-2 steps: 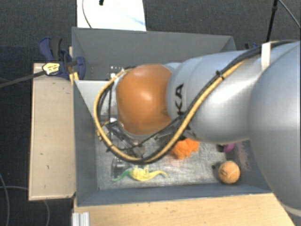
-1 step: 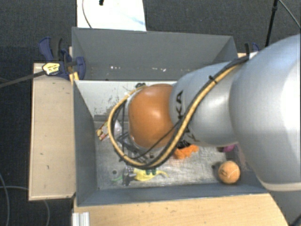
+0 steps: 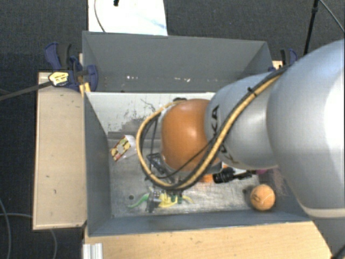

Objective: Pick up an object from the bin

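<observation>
Although the arm (image 3: 291,117) reaches low into the bin (image 3: 99,144), nothing yet shows as picked. The orange cover (image 3: 183,134) on its wrist and the looped cables (image 3: 141,144) hide most of the gripper (image 3: 157,190), which sits low over the bin floor, close to the middle of the near wall. Whether it is spread, pressed together or pinching something cannot be told from this view.

Directly under and just beside the gripper lies a small green and yellow thing (image 3: 171,199), thin and sprawling, perhaps a toy or a bit of plastic, hard against the foot of the near wall. It appears to rest on the floor, not lifted; whether the gripper touches it I cannot tell. That is the likeliest thing for the pick, judged only by what lies nearest.

Other things lie apart from it:
- an orange ball (image 3: 262,197) in the near right corner, well away from the gripper;
- a black marker-like thing (image 3: 229,175) with an orange end, under the arm, between the gripper and the ball;
- a yellow and white packet (image 3: 123,147) near the left wall, on its own.

As a judgement, the approach looks done or nearly so, with the gripper down at floor level. What is left is the essential part: a sure grip on one thing, then the lift clear of the bin's walls. None of that can be confirmed here.
</observation>
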